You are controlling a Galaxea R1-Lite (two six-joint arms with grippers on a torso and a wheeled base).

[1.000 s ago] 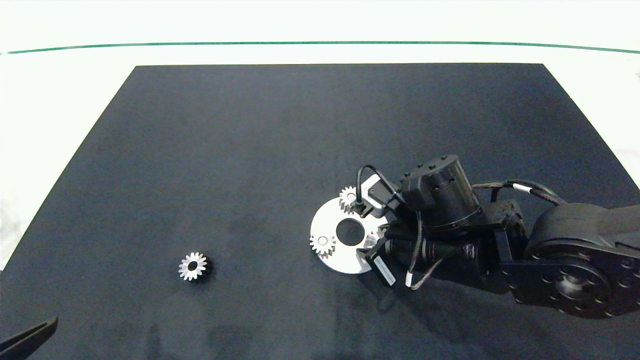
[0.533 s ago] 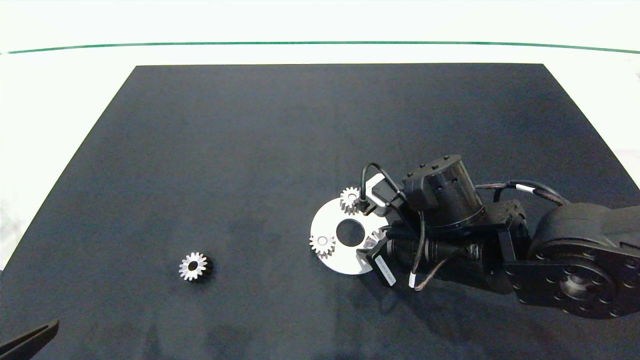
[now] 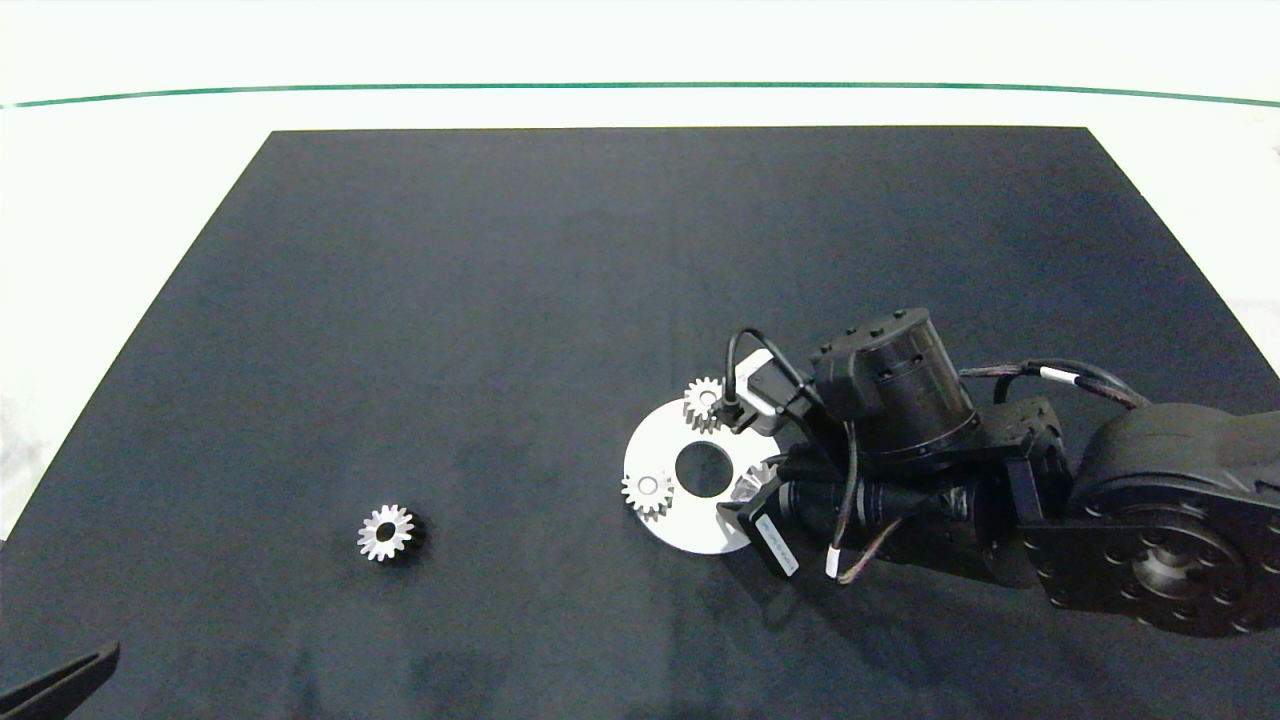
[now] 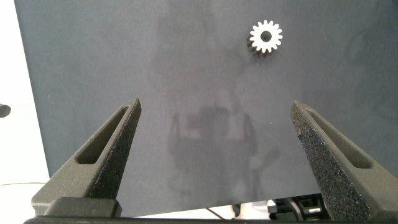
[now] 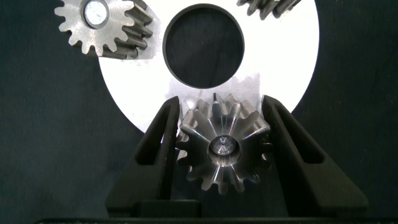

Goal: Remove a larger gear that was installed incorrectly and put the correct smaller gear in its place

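Gripping the larger gear [image 5: 222,149]: right gripper [image 5: 222,134] has both fingers pressed on its toothed flanks, gear seated at rim of white disc plate [image 5: 286,68], pin visible in its centre.

- Step in hand (judged): removal, 1st half of task. Gear clamped but appears not yet lifted off its pin.
- Same plate, further on: two small blunt-toothed gears, one [image 3: 648,491] on the side twd the left arm, one [image 3: 704,403] on far side next to wrist cable. Big round hole mid-plate.
- Right arm enters from right edge, low over black mat [image 3: 600,250].
- The smaller gear [image 3: 386,532]: lies flat on mat, well apart from plate, on left-arm side; also seen in left wrist view [image 4: 266,37].
- Left gripper [image 4: 214,143]: spread wide, empty, parked at near-left corner, only a fingertip in head view [image 3: 60,682].
- Next move calls for: straight pull along pin axis, no tilt (teeth may snag neighbours or drag plate); set gear aside, then fetch replacement.
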